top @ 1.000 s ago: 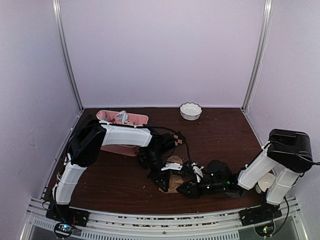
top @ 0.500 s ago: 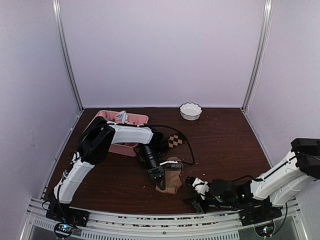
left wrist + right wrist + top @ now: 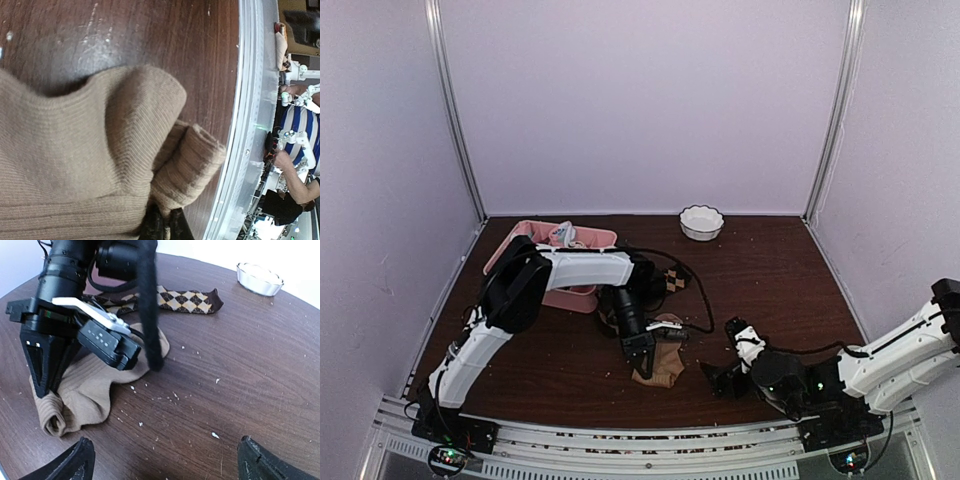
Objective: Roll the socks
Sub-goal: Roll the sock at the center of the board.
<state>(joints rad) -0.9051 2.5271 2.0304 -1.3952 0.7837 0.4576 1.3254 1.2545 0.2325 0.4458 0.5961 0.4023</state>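
Observation:
The plain tan sock [image 3: 666,364] lies crumpled near the table's front edge, its near end curled into a small fold [image 3: 54,419]. My left gripper [image 3: 642,350] points down onto it and is shut on a pinch of its ribbed fabric [image 3: 165,216]. The tan sock [image 3: 75,150] fills most of the left wrist view. The dark brown argyle sock [image 3: 670,281] lies flat behind it, also in the right wrist view [image 3: 186,300]. My right gripper [image 3: 718,378] stands wide open to the right of the tan sock, low over bare wood [image 3: 165,450], holding nothing.
A pink divided tray [image 3: 582,297] sits at the back left, under the left arm. A white bowl [image 3: 701,221] stands at the back centre. A black cable [image 3: 148,305] hangs from the left arm over the socks. Small white crumbs dot the wood.
My right gripper has let go of the tan sock, drawn back to the right and opened wide. The left gripper keeps its pinch and has stayed nearly in place.

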